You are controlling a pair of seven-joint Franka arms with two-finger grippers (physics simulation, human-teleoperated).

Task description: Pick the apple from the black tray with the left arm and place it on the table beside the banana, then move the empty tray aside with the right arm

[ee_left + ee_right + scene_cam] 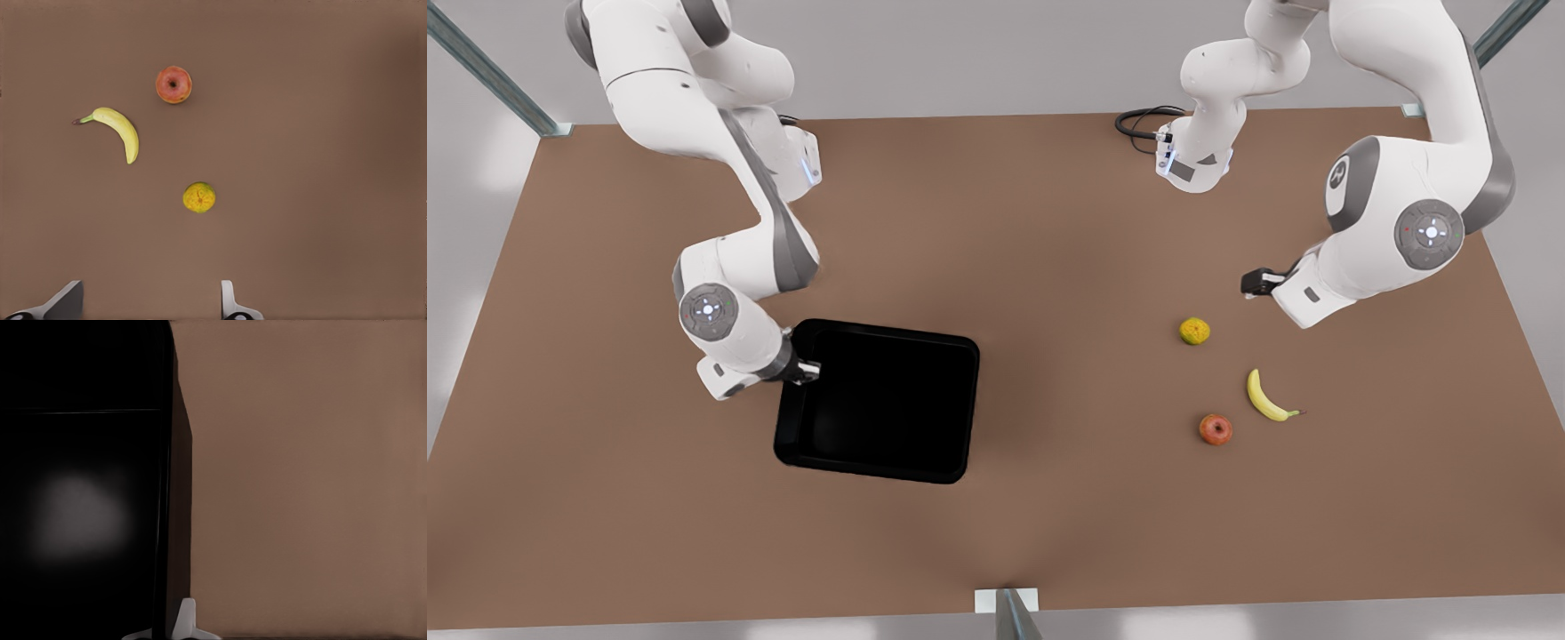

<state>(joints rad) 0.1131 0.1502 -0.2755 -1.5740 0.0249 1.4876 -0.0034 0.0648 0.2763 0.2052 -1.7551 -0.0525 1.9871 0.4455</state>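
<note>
Straddling the nine-o'clock rim of the empty glossy black rectangular tray (880, 404), the right end effector (811, 368) looks clamped on it; the left end effector (152, 303) hangs open over the brown counter (1049, 222), the small red-orange apple (1215, 429) lying just beside the curved yellow banana (1266, 397).

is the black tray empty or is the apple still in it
Empty. The black tray holds nothing; the apple lies on the table beside the banana.

Open table (1067, 293) between tray (960, 351) and fruit

The black tray (876, 402) sits on the table (1049, 222) at the front view's left; the apple (1215, 429), the banana (1267, 397) and a round fruit (1194, 331) lie well apart at its right.
</note>
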